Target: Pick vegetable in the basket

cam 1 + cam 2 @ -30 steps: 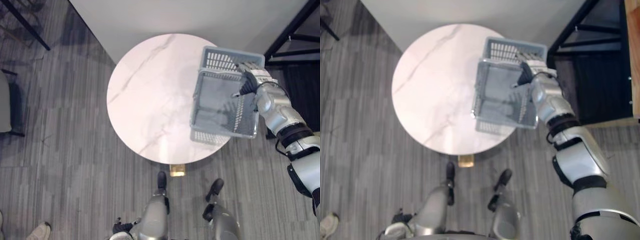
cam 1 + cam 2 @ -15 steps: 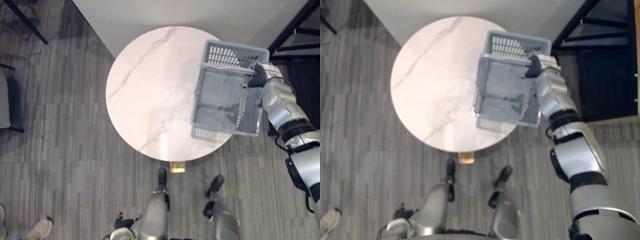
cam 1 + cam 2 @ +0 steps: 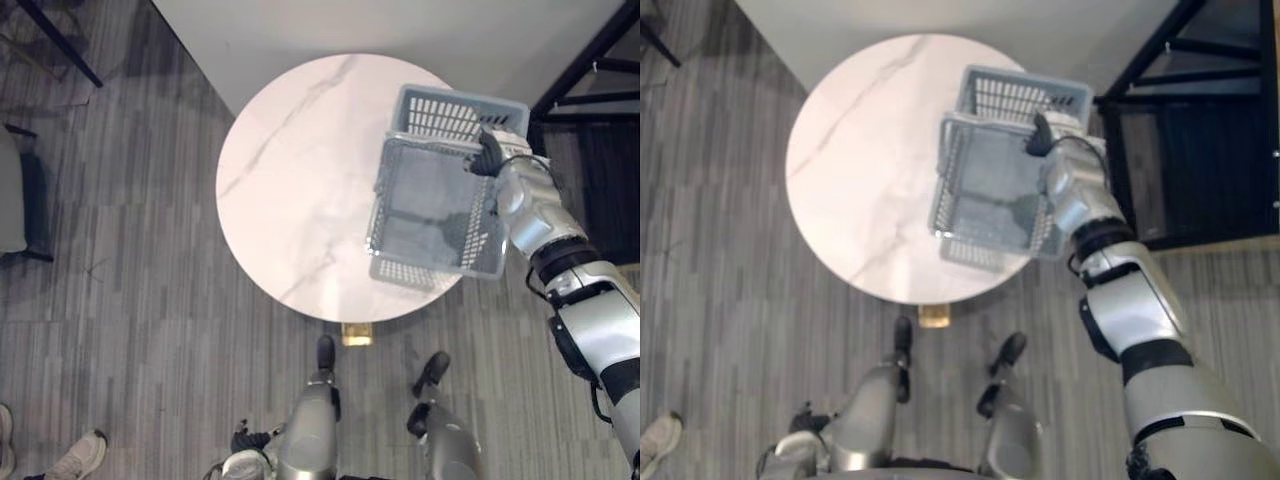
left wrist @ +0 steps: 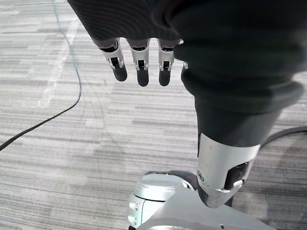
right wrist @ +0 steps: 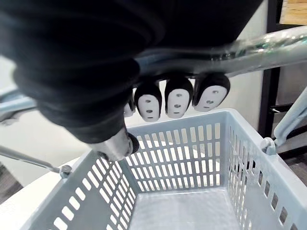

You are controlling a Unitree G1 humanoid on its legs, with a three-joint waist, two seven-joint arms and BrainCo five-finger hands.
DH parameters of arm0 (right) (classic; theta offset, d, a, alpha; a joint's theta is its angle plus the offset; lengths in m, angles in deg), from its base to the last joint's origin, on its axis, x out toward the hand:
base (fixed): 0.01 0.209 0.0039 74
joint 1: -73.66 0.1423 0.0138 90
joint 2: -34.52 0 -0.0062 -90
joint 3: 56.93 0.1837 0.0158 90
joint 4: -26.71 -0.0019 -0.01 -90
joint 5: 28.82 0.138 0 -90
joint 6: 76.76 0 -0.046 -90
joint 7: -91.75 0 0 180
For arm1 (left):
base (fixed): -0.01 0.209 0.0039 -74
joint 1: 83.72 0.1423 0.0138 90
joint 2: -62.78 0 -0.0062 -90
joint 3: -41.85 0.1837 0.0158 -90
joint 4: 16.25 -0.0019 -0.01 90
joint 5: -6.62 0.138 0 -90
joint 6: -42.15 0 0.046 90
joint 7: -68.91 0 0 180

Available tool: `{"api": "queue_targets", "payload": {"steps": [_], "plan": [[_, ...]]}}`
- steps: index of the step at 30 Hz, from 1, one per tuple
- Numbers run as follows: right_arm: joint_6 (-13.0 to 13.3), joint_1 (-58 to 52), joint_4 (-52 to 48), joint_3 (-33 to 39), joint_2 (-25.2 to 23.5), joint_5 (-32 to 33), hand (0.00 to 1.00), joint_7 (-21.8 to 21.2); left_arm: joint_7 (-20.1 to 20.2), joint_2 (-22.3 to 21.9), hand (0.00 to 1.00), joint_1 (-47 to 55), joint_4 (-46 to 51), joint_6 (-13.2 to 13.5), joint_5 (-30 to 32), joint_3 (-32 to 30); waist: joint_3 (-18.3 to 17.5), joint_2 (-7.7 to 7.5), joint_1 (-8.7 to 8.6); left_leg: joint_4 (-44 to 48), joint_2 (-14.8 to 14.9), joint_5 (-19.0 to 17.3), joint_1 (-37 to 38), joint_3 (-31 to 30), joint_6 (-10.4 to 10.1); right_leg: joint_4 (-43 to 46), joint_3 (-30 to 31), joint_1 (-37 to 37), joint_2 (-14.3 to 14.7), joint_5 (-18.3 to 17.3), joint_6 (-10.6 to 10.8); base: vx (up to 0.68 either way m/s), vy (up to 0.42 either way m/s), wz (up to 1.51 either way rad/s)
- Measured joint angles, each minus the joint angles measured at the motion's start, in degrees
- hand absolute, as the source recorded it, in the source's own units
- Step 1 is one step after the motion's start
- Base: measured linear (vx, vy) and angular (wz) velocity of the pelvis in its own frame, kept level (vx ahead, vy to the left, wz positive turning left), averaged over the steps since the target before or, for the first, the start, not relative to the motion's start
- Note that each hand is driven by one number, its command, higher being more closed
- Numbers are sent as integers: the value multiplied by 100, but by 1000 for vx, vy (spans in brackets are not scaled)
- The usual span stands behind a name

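A grey plastic basket with slotted walls hangs over the right side of the round white marble table. My right hand is shut on its metal handle from the far right side. In the right wrist view the fingers curl round that bar, and the basket's bottom below them is bare. My left hand hangs low over the floor with straight fingers, holding nothing.
A black metal shelf frame stands close to the table's right side. A white wall runs behind the table. At the far left is a chair. A person's shoe is at the lower left on the grey floor.
My right hand's fingers have curled round the basket's handle. The basket has shifted a little to the left over the table. The left hand has not changed.
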Motion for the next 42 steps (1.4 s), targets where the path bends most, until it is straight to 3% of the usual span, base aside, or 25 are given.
{"api": "queue_targets", "payload": {"steps": [7, 10, 15, 18, 24, 26, 30, 35, 40, 42], "plan": [[52, -103, -1154, -364, -83, 14, 100, -118, -13, -53, 0, -6, 111, -174, 32, -210, -15, -38, -33, -50, 26, -1, 296, 220, -2, 40, 259, 96, 23, 0, 0, -7, 12, -17], [168, -405, -1811, -423, -83, 20, 100, -212, -12, -4, 0, 12, 109, -250, 86, -271, -94, -169, -126, -129, 48, 2, 479, 350, -8, 40, 405, 153, 61, 0, 0, -7, 7, -22], [310, -1573, -2963, -433, 123, 59, 100, -343, 2, 147, 0, 203, -21, -366, 361, -447, -509, -535, -362, -310, 47, -1, 812, 608, -18, -37, 643, 267, 100, 10, 15, 17, 6, -23], [377, -2229, -3612, -438, 513, 65, 100, -434, 29, 228, 0, 284, -127, -454, 583, -451, -732, -600, -483, -369, 37, -20, 985, 720, -42, -103, 768, 367, 116, 22, 33, 27, 0, -23], [735, -3772, -4860, -272, 1387, 70, 100, -567, 51, 249, 0, 519, -346, -565, 968, -498, -1168, -574, -789, -542, 69, -62, 1363, 1102, -98, -179, 1150, 449, 224, 42, 63, 20, -13, -33], [850, -4336, -5144, -50, 1628, 66, 100, -567, 129, 253, 0, 595, -358, -590, 1023, -494, -1263, -535, -825, -541, 103, -119, 1508, 1303, -148, -180, 1370, 446, 290, 46, 69, 12, -22, -49], [1056, -5459, -5318, 278, 2171, 38, 100, -568, 218, 261, 0, 622, -516, -607, 1206, -376, -1524, -375, -1054, -519, 145, -177, 1634, 1466, -199, -181, 1532, 468, 349, 45, 70, 13, -23, -24], [1128, -6663, -5311, 1063, 2394, -67, 100, -535, 296, 238, 0, 663, -524, -599, 1259, -169, -1629, -224, -1144, -463, 159, -274, 1793, 1703, -240, -217, 1747, 513, 388, 39, 74, -14, -22, -25], [1179, -7460, -4823, 1555, 2311, -760, 100, -166, 311, 234, 0, 765, -568, -567, 1396, 41, -1838, -98, -1380, -404, 149, -378, 1820, 1814, -275, -271, 1863, 515, 381, 31, 114, -11, -12, -11], [1170, -7609, -4625, 1784, 2194, -989, 100, -16, 311, 226, 0, 784, -580, -563, 1402, 87, -1861, -61, -1394, -406, 148, -404, 1882, 1907, -286, -273, 1946, 516, 389, 35, 118, -5, -12, -20]]}}
